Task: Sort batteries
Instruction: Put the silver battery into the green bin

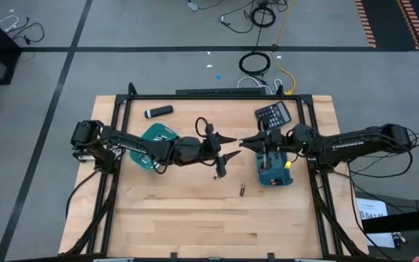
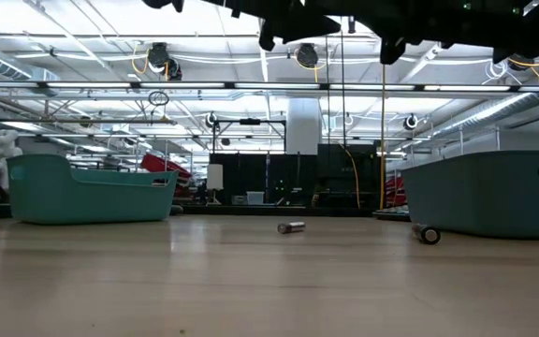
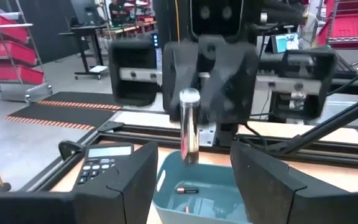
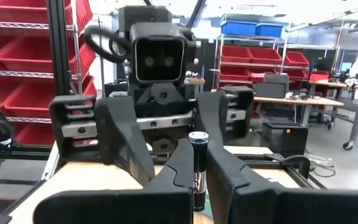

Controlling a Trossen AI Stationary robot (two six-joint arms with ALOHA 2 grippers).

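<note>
Two dark arms meet nose to nose over the middle of the pale wooden desk (image 1: 195, 218). The right claw (image 4: 197, 171) is clamped on an upright silvery battery (image 4: 198, 158), a smooth metal cylinder. The left claw (image 3: 194, 165) stands wide, its blocky fingers either side of that battery without touching it. Below lies a teal plastic tray (image 3: 166, 193) with a dark cell (image 3: 186, 190) in it, and a black calculator (image 3: 101, 165) just beside. Another teal tray (image 1: 151, 138) sits under the left arm. Two loose cells (image 2: 291, 227) (image 2: 427, 234) lie on the desk between the trays, well apart. A black marker-like cylinder (image 1: 158, 111) lies near the far edge.
</note>
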